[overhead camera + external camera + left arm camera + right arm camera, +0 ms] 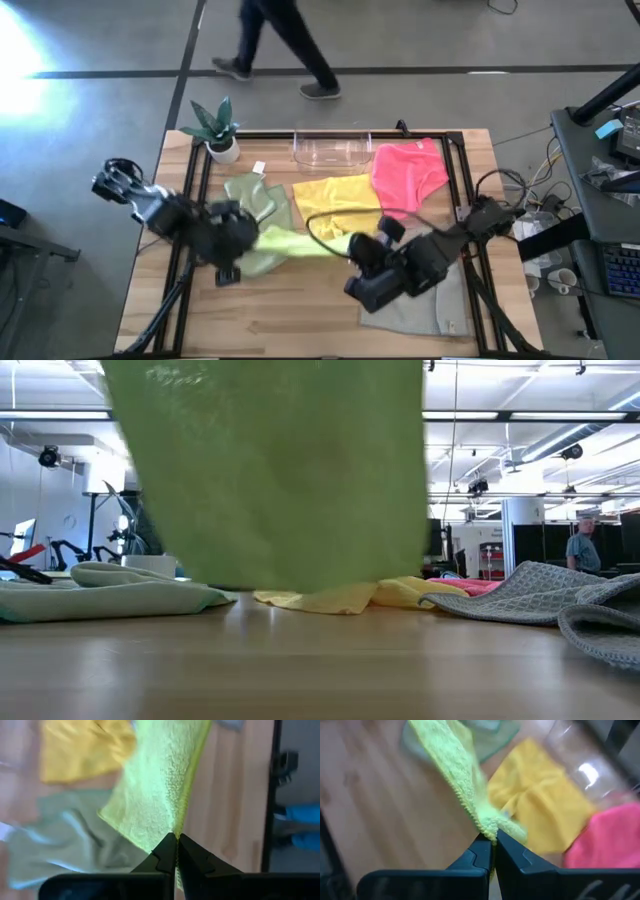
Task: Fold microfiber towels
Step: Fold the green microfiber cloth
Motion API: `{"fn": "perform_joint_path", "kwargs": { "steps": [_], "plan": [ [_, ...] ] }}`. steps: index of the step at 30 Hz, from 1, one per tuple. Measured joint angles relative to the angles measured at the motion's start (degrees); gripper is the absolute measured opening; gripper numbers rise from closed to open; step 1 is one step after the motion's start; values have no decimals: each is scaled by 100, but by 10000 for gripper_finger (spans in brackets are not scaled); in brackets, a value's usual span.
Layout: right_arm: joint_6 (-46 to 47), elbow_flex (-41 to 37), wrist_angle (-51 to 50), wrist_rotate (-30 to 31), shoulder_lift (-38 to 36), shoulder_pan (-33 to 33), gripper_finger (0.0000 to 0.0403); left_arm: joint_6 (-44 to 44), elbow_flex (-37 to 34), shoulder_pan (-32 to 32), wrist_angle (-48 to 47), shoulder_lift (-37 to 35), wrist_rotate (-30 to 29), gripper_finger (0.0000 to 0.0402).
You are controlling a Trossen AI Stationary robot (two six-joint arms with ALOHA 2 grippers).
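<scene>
The lime green towel (290,242) hangs stretched above the table (300,320) between the left gripper (176,838) and the right gripper (494,840), each pinching one corner, presumably to spread it flat for folding.

A towel (290,243) hangs stretched above the desk (300,320) between the left end effector (240,240) and right end effector (362,250). Behind it lie three towels (338,195) in a row; behind those, a bin (332,148). Right of the stretched towel lies another (425,305).
</scene>
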Motion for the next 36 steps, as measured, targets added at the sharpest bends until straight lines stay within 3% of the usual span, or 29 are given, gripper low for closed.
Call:
{"fn": "perform_joint_path", "kwargs": {
  "steps": [11, 20, 25, 30, 36],
  "plan": [
    [1324, -492, 743, -985, 872, 686, 8, -477, -1014, -852, 1401, 907, 846, 0],
    [1605, -495, 1688, -1513, 1699, 993, 8, -737, -1656, -1093, 2567, 1524, 1256, 0],
    [1756, -467, 2068, -1785, 1903, 1112, 8, -1157, -1683, -1220, 2729, 1699, 1417, 0],
    [1869, -462, 1902, -1660, 1942, 1132, 8, -1175, -1667, -1243, 2701, 1668, 1302, 0],
    [1946, -462, 1083, -1325, 1914, 898, 8, -1167, -1671, -1008, 2223, 1630, 572, 0]
  ]
}}
